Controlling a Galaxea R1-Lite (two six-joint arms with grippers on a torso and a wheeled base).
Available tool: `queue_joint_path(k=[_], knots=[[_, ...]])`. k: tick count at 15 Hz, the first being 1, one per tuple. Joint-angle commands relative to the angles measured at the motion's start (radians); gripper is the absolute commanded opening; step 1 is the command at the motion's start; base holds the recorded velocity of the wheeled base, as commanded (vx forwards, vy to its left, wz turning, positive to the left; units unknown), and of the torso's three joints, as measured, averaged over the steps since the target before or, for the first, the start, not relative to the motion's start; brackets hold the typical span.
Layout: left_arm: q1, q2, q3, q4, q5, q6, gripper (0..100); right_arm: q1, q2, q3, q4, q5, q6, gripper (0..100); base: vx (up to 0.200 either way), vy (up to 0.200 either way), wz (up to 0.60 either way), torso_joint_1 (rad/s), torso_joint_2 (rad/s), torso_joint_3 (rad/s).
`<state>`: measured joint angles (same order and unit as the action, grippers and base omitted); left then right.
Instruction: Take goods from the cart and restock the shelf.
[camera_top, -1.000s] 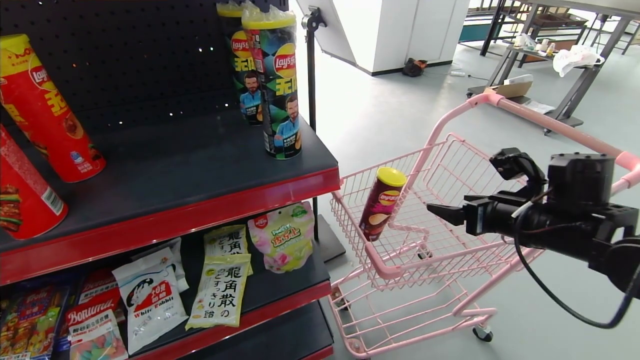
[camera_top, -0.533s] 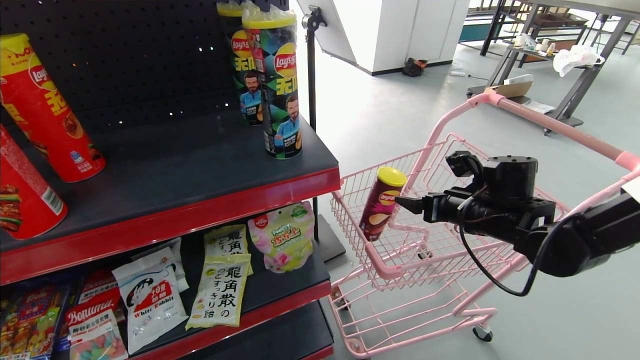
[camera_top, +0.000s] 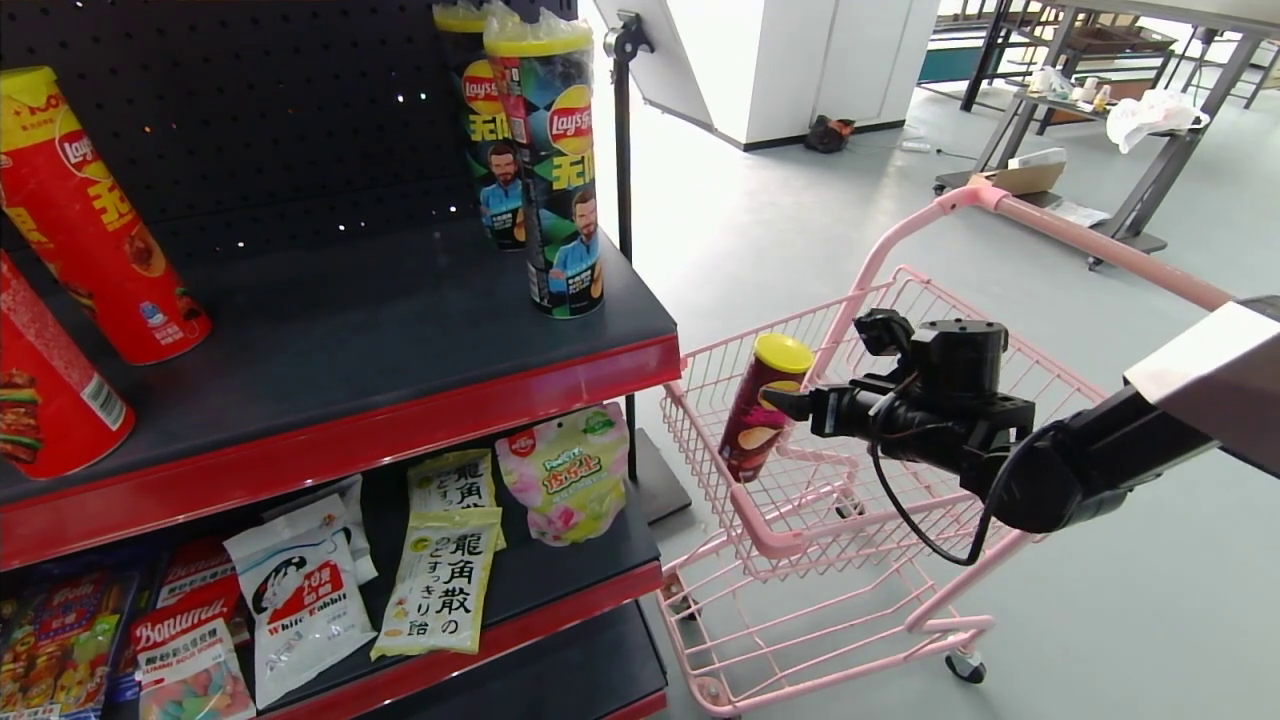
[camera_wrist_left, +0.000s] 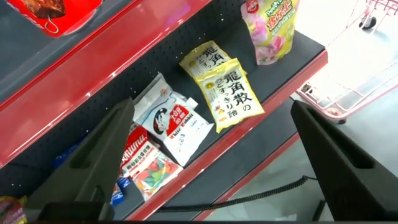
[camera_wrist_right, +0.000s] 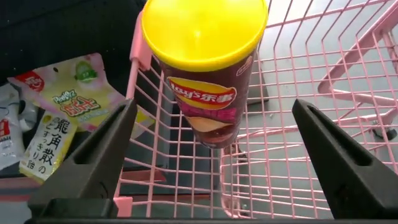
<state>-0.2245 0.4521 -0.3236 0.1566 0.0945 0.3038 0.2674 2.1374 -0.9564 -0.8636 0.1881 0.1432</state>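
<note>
The head camera looks down on shelf and pink cart. The 2 wrist cameras sit closer: left faces the lower-shelf candy bags, right the cart's can (both shared with head view).

Pale grey floor; white pillar behind, dark-framed tables far right, bright daylight

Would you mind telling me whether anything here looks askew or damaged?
The maroon chip can leans tilted in the corner of the pink cart nearest the shelf, rather than standing upright; nothing looks spilled or damaged.
</note>
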Motion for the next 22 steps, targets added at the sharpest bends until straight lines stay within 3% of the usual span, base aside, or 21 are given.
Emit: queue_joint_path(k=[1,13,14,19,22], knots=[[0.001,0.007,-0.005,0.0,0.001,0.0,100,0.012,0.055,-0.053,0.0,0.001,0.007,100,0.0,0.0,0.0,0.0,0.0,0.0],[0.002,0.014,-0.017,0.0,0.01,0.024,100,0.015,0.266,-0.266,-0.005,-0.004,0.065,100,0.0,0.0,0.0,0.0,0.0,0.0],[0.002,0.014,-0.018,0.0,0.01,0.024,100,0.015,0.279,-0.28,-0.028,-0.019,0.067,0,0.0,0.0,0.0,0.0,0.0,0.0],[0.001,0.011,-0.012,0.0,0.008,0.026,100,0.013,0.254,-0.268,-0.069,-0.053,0.062,0,0.0,0.0,0.0,0.0,0.0,0.0],[0.001,0.011,-0.008,0.0,0.004,0.026,100,0.016,0.082,-0.177,-0.057,-0.079,0.056,0,0.0,0.0,0.0,0.0,0.0,0.0]])
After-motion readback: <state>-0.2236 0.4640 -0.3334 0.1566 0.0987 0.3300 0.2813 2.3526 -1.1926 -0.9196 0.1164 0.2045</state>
